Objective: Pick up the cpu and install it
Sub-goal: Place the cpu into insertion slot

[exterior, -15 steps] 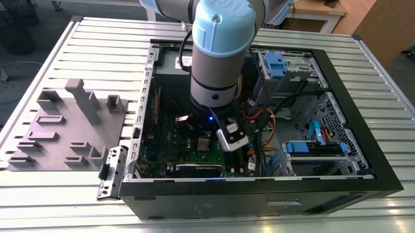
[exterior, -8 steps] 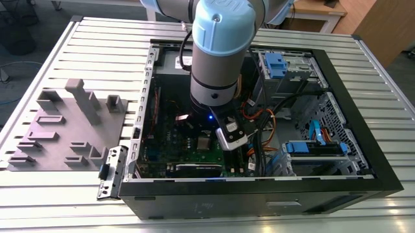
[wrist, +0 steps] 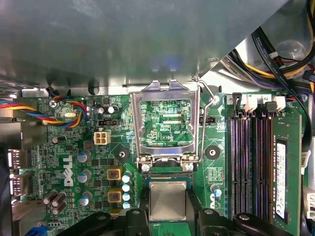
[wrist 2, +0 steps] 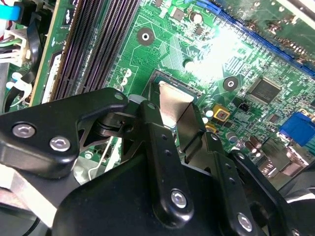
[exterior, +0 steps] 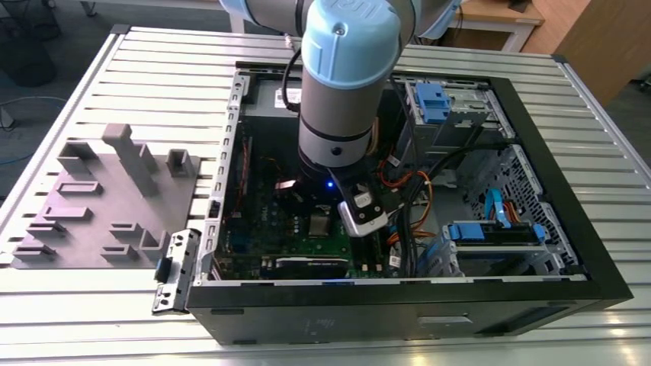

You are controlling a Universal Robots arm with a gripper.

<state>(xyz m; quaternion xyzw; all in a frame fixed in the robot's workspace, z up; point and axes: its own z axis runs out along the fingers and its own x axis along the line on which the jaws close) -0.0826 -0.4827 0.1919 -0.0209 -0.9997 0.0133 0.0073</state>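
- I see the robot arm (exterior: 341, 91) reaching down into an open computer case (exterior: 569, 252) that lies on a slatted metal table (exterior: 152, 69).
- In the first wrist view, the gripper (wrist: 167, 209) is low over the green motherboard (wrist: 64, 162).
- Its two black fingers (wrist 2: 157, 147) are narrowly parted and clenched against opposite edges of the cpu (wrist: 167, 200), so it is grasping the chip.
- The cpu is a flat square with a dull silver top, lying level between the fingers.
- It sits directly over the dark socket opening (wrist: 165, 175). I cannot tell whether it already rests in it.
- The socket's silver metal frame (wrist: 135, 123) is swung open, just beyond the cpu.
- Dark memory slots (wrist: 246, 162) run alongside the socket, near but apart from the gripper.
- A grey plastic tray (exterior: 102, 213) lies on the table outside the case, on the exterior view's left, well apart from the gripper.
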